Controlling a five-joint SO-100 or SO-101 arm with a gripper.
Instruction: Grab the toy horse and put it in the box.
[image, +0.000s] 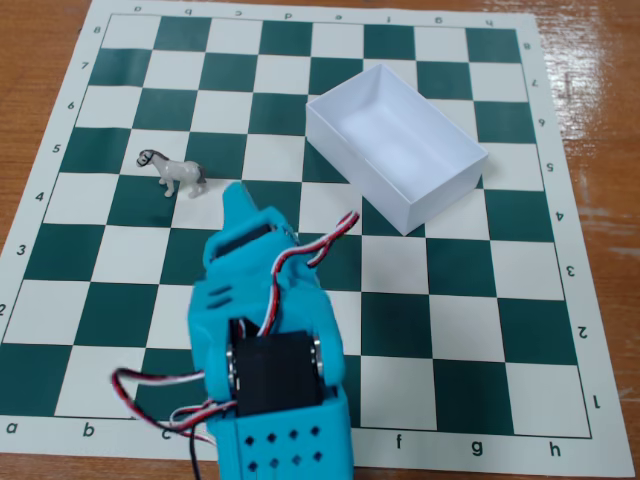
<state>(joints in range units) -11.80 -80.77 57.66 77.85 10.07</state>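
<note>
Turquoise plastic arm fills the foreground, its gripper (240, 203) pointing toward twelve o'clock over the green-and-white chessboard mat (480, 330); jaw opening can't be made out. Tiny white-grey toy horse (172, 172) stands just beyond at eleven o'clock, untouched. White open cardboard box (395, 155) sits at two o'clock.

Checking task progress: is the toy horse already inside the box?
No, the toy horse stands on the chessboard left of the box, which is empty.
</note>
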